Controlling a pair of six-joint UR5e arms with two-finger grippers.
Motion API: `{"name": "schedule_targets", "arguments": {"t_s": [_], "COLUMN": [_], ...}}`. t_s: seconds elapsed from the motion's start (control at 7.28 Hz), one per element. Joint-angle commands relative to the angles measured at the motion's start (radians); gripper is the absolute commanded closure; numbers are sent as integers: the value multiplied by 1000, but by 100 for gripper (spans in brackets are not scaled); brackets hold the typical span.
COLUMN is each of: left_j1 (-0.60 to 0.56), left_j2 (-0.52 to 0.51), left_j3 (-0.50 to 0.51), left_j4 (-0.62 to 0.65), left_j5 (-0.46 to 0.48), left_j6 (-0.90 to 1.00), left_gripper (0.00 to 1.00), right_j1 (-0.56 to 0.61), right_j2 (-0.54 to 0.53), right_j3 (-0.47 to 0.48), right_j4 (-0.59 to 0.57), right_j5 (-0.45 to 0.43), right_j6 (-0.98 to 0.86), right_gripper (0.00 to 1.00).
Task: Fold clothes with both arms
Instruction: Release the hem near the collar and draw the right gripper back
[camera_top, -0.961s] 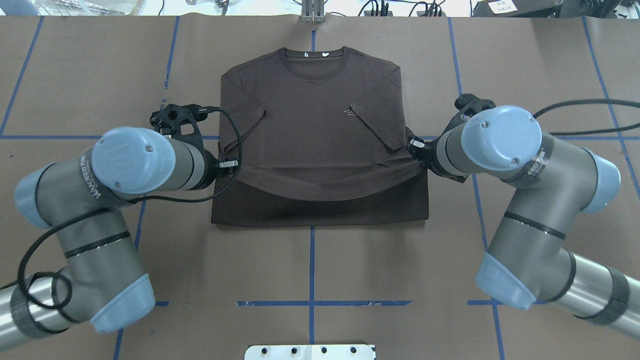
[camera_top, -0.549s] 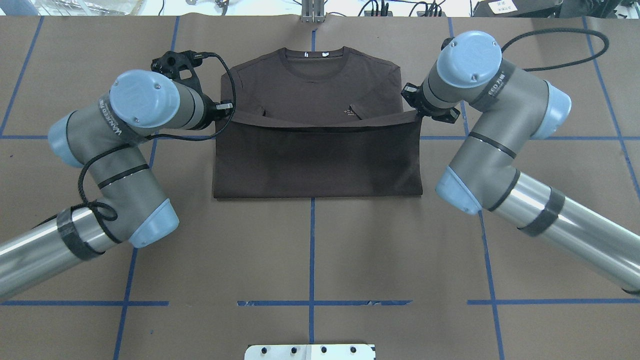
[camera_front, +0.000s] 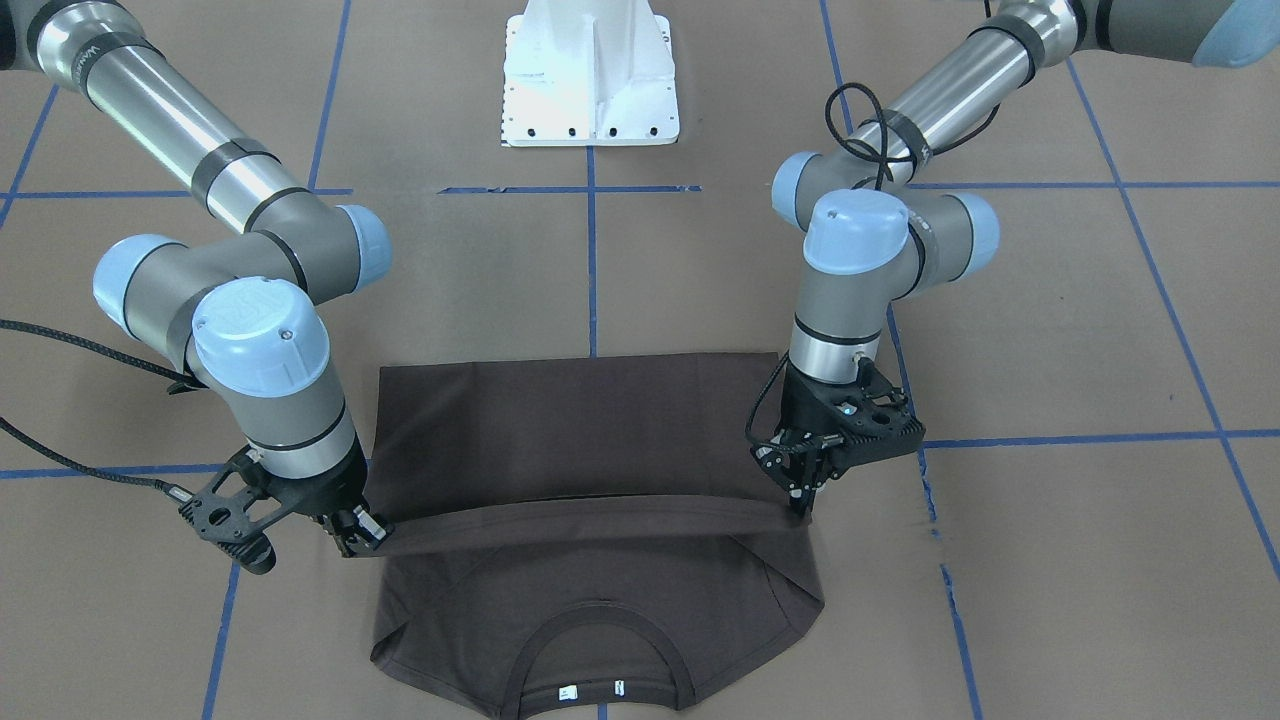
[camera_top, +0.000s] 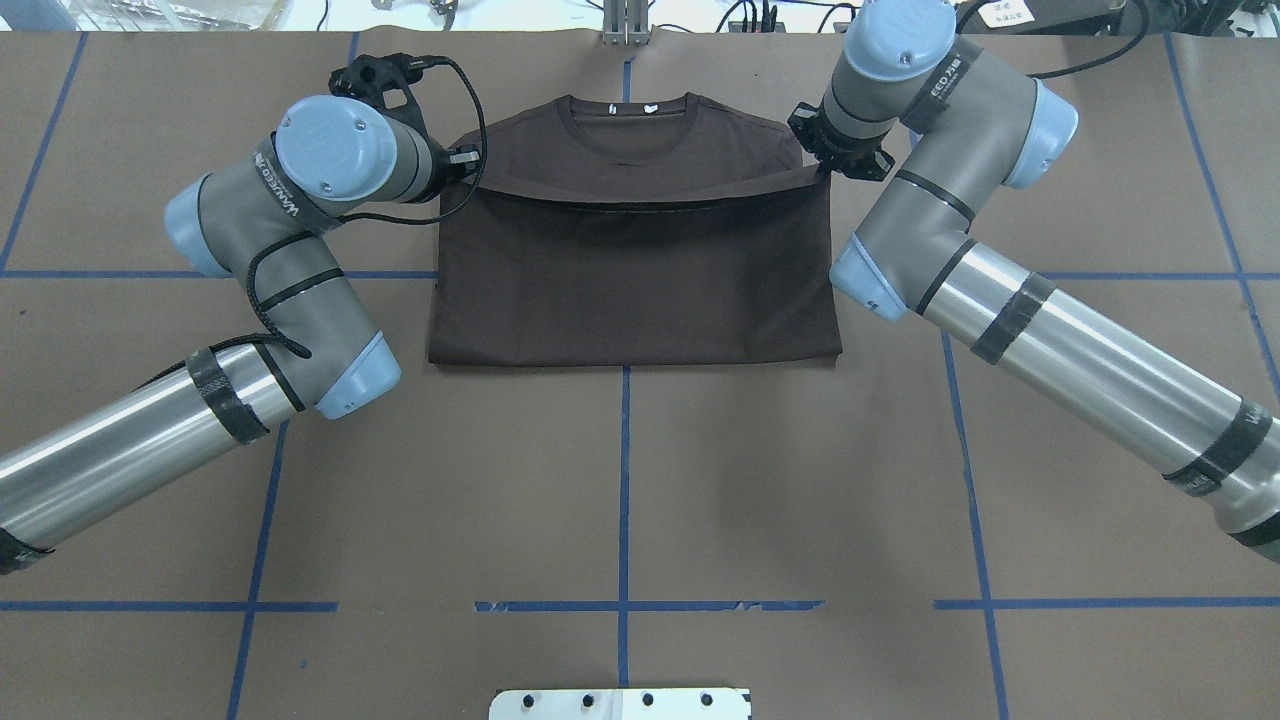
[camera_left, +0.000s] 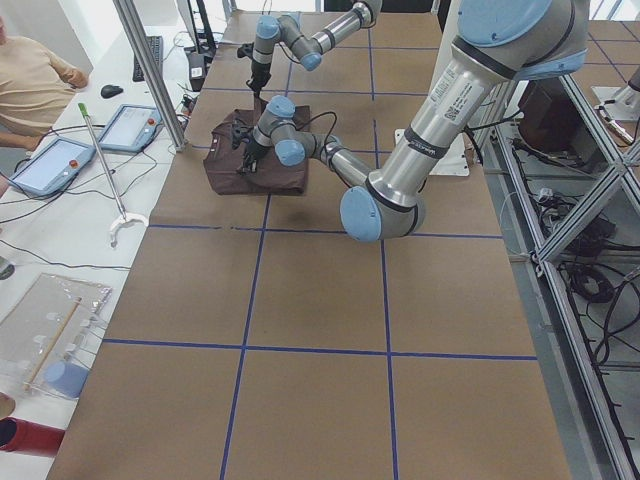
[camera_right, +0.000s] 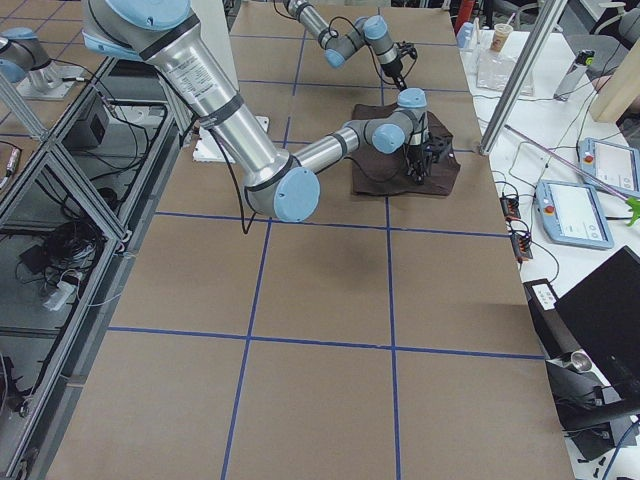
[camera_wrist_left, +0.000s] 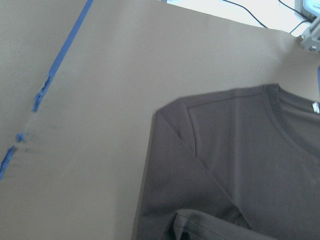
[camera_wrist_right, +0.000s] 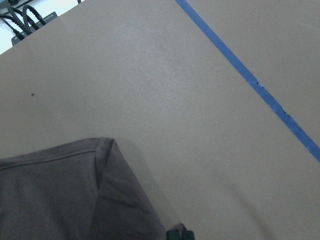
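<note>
Both arms have carried the lower hem (camera_top: 640, 197) of the shirt (camera_top: 630, 290) further away from me. Half a second ago the lifted edge crossed the chest at the small logo. Now it sits just short of the collar (camera_top: 625, 130), and the folded-in sleeves and the logo are covered.

The dark brown shirt lies in the middle of the far half of the worktop (camera_top: 620, 480), neck pointing away from the robot and doubled over on itself. The front camera shows the hem held slightly above the layer beneath and stretched fairly straight between the two hands.

My left hand (camera_front: 800, 500) is clenched on one hem corner. My right hand (camera_front: 362, 535) is clenched on the other. Each sits at the shirt's outer side edge, beside a shoulder.

I judge this bottom-to-top fold nearly complete. What remains is to lower the hem flat near the shoulders and let go. The two corners look roughly level with each other, so I expect the fold to land reasonably square.
</note>
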Motion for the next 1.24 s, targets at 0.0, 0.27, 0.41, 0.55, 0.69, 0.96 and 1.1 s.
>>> {"name": "schedule_targets", "arguments": {"t_s": [0.0,0.27,0.41,0.55,0.69,0.96,1.1], "left_j1": [-9,-23,-23,-23,-23,-23,-25], "left_j2": [-14,-16,-19,-26,-26,-20,-17], "left_j3": [115,160,160,160,162,162,157], "left_j4": [-108,-156,-157,-157,-161,-164,-167], "left_j5": [25,23,23,23,22,22,22], "left_j6": [21,23,20,20,20,15,12], "left_gripper": [100,100,100,100,100,90,90], "right_j1": [4,9,9,7,7,9,12], "right_j2": [35,69,77,78,80,92,100], "right_j3": [-87,-134,-155,-156,-156,-210,-213], "right_j4": [61,63,63,63,63,144,144], "right_j5": [0,-2,-2,-2,-2,-6,-8], "right_j6": [0,0,0,0,0,1,2], "right_gripper": [100,100,100,100,100,100,100]}}
